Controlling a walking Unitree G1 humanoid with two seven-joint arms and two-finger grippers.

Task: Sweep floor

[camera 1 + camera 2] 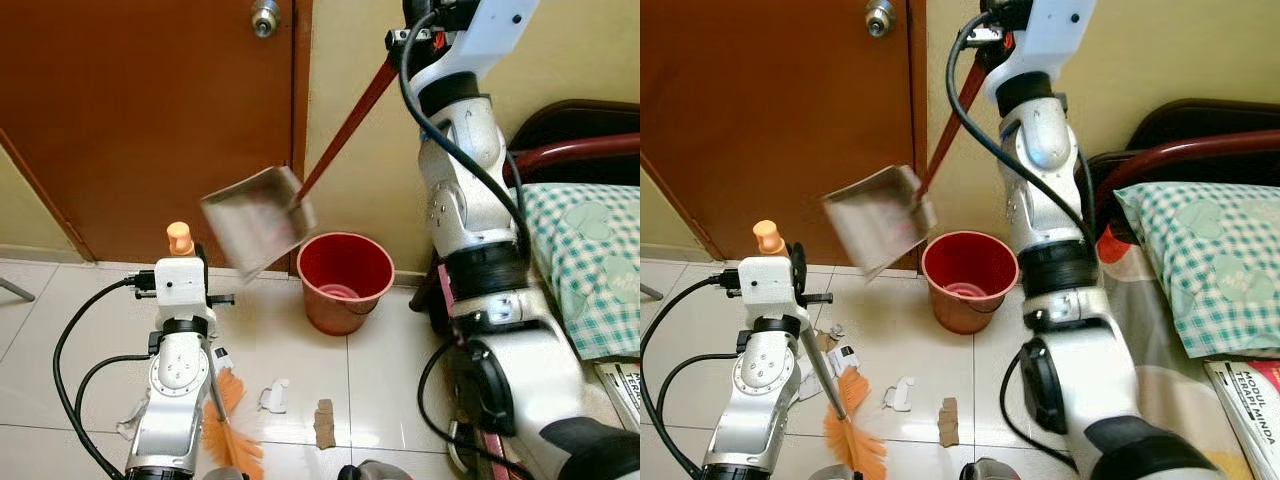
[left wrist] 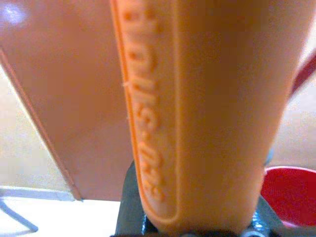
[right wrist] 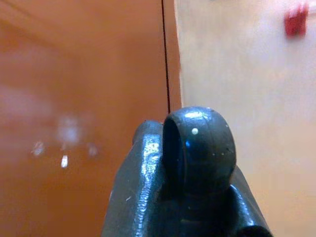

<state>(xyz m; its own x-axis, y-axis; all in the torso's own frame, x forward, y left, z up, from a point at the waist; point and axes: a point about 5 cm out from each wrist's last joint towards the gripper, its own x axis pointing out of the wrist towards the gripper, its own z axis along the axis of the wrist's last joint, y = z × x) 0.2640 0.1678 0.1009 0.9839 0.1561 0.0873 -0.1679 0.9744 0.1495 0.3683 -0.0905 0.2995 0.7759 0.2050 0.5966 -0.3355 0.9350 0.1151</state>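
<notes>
Left eye view: right gripper (image 1: pixel 425 30) clamped on the dustpan (image 1: pixel 258 220), tipping toward the bucket (image 1: pixel 345 280); left gripper (image 1: pixel 180 262) grips the broom (image 1: pixel 232 440). Next, empty it squarely.

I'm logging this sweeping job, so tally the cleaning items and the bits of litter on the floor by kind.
Grey metal dustpan on a red handle: 1
Orange-bristled broom with an orange handle: 1
Round red plastic bucket: 1
Litter pieces on the white tiles, white scraps and brown scraps: at least 5
Total: at least 8
</notes>
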